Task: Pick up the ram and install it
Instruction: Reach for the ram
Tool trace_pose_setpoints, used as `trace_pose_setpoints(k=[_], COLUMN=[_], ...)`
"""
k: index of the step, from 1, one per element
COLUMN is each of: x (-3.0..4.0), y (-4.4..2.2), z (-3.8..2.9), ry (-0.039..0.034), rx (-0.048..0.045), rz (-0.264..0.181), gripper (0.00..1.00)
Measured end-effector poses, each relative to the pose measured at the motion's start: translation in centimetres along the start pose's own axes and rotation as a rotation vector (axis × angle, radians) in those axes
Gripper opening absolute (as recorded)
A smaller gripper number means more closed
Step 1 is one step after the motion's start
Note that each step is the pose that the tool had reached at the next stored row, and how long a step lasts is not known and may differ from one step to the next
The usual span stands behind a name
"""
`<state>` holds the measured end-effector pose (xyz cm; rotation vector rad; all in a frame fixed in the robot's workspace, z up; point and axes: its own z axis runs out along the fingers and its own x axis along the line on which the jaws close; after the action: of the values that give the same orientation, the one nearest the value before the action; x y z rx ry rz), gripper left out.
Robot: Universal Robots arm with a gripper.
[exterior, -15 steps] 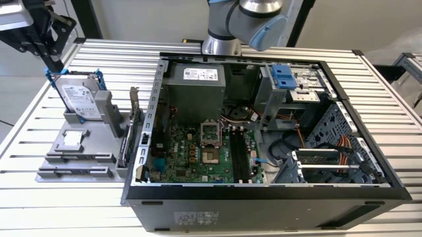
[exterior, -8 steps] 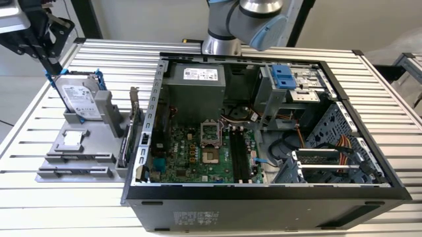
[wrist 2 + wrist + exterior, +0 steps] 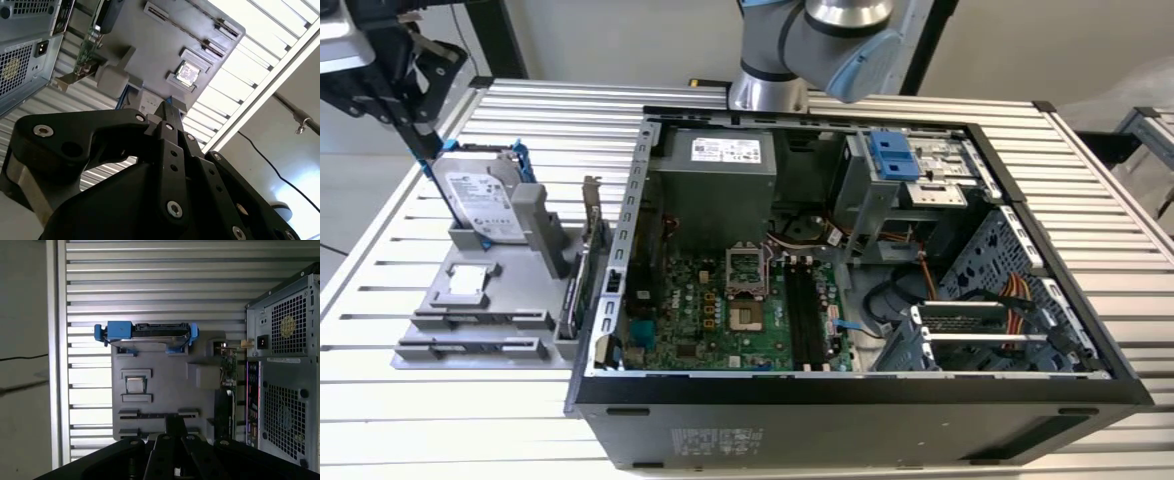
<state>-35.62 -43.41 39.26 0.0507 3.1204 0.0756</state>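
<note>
High over the gray fixture (image 3: 165,390), the end effector (image 3: 175,439) points straight down, fingers closed and empty.

Slatted metal table (image 3: 400,420), open computer case (image 3: 854,420), grey, perhaps plastic, parts holder (image 3: 520,292)

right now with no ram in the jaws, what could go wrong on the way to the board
1. The jaws are closed and empty in both wrist views, so no ram would get to the board.
2. The upright hard drive and the case wall stand between the gripper and the motherboard; a low path might clip them.
3. The memory slots are narrow; a tilted ram could jam.
</note>
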Motion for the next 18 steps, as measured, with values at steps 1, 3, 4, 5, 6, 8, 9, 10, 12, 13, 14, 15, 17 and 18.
trace_pose_setpoints(k=[1,3,4,5,6,8,9,10,12,13,14,15,17,18], x=[-0.01,-0.01,-0.02,-0.02,-0.02,-0.03,-0.04,-0.04,-0.05,-0.05,-0.06,-0.06,-0.07,-0.08], y=[-0.1,-0.29,-0.39,-0.48,-0.59,-0.83,-0.95,-1.1,-1.38,-1.53,-1.7,-1.85,-2.13,-2.28], z=[0.0,-0.01,-0.02,-0.02,-0.03,-0.04,-0.05,-0.05,-0.07,-0.07,-0.08,-0.09,-0.1,-0.11], ry=[-0.0001,0.0,0.0,-0.0001,0.0,-0.0001,0.0,0.0,0.0,0.0,-0.0001,0.0,0.0,-0.0001], rx=[0.0,0.0,0.0,-0.0001,0.0,0.0,0.0,0.0,0.0,0.0,0.0,0.0,0.0,-0.0001], rz=[0.0,0.0,0.0,0.0,0.0,0.0,0.0,0.0,0.0,0.0,0.0,0.0,0.0,0.0], gripper=[0.0,0.0,0.0,0.0,0.0,0.0,0.0,0.0,0.0,0.0,0.0,0.0,0.0,0.0])
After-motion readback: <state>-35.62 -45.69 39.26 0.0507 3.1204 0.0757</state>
